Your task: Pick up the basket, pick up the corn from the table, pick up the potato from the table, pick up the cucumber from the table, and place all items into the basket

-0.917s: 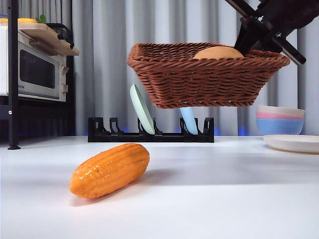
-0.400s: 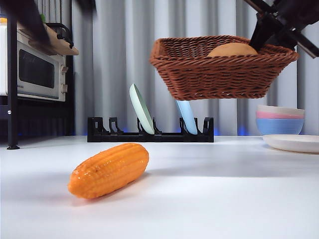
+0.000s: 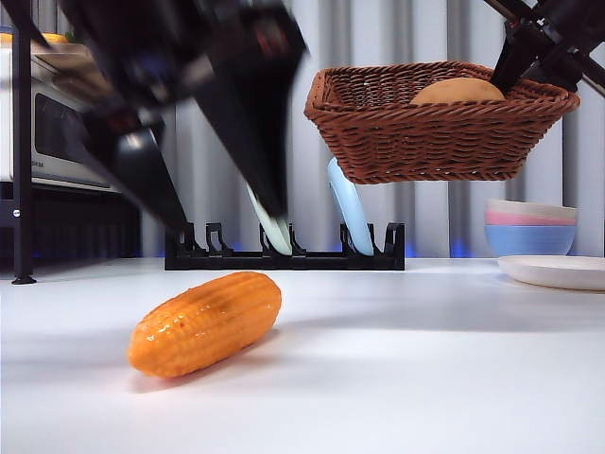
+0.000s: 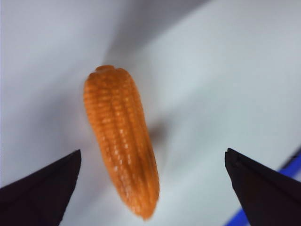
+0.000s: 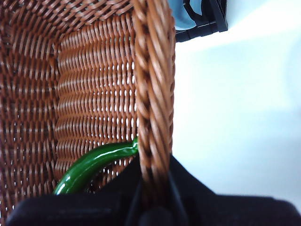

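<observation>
White table (image 3: 425, 378) (corn (image 3: 206, 323) beneath left gripper (image 3: 213, 203))

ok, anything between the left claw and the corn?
Nothing visible. The left claw hangs open above the corn, which lies alone on bare table. The right claw holds the basket by its rim, up off to the side.
</observation>
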